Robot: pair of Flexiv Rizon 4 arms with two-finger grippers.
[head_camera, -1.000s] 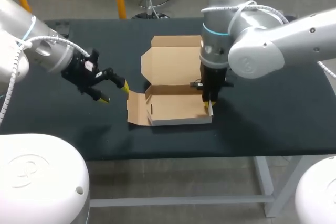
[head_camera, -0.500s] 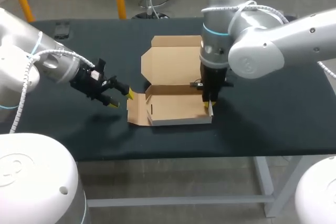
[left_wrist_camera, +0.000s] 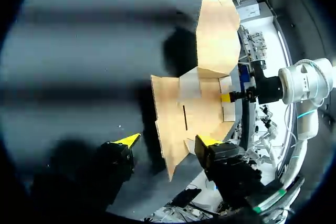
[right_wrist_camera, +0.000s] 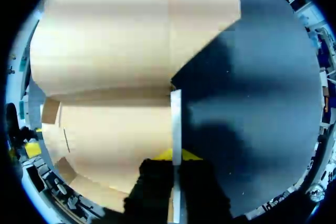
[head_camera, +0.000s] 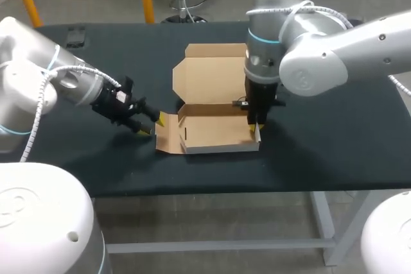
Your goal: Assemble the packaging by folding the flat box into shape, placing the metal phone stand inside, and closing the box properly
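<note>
The brown cardboard box point(head_camera: 215, 131) lies half folded at the table's middle, its lid point(head_camera: 209, 68) spread flat behind it and its left side flap point(head_camera: 167, 134) spread outward. My left gripper point(head_camera: 150, 125) is open at that flap. In the left wrist view the flap's edge point(left_wrist_camera: 170, 129) stands between the fingers of the left gripper point(left_wrist_camera: 168, 140), and I see no touch from either. My right gripper point(head_camera: 255, 126) points straight down at the box's right end. In the right wrist view the right gripper point(right_wrist_camera: 177, 155) is shut on the thin white side wall point(right_wrist_camera: 176, 119). No phone stand shows inside the box.
A small dark object point(head_camera: 76, 34) lies at the back left corner of the black table point(head_camera: 334, 139). My right arm's bulk point(head_camera: 321, 49) hangs over the table's right half. Bare tabletop lies in front of the box and to its right.
My left gripper has moved right, up to the box's left flap, and its fingers have drawn closer together. The right arm and the box have kept still.
</note>
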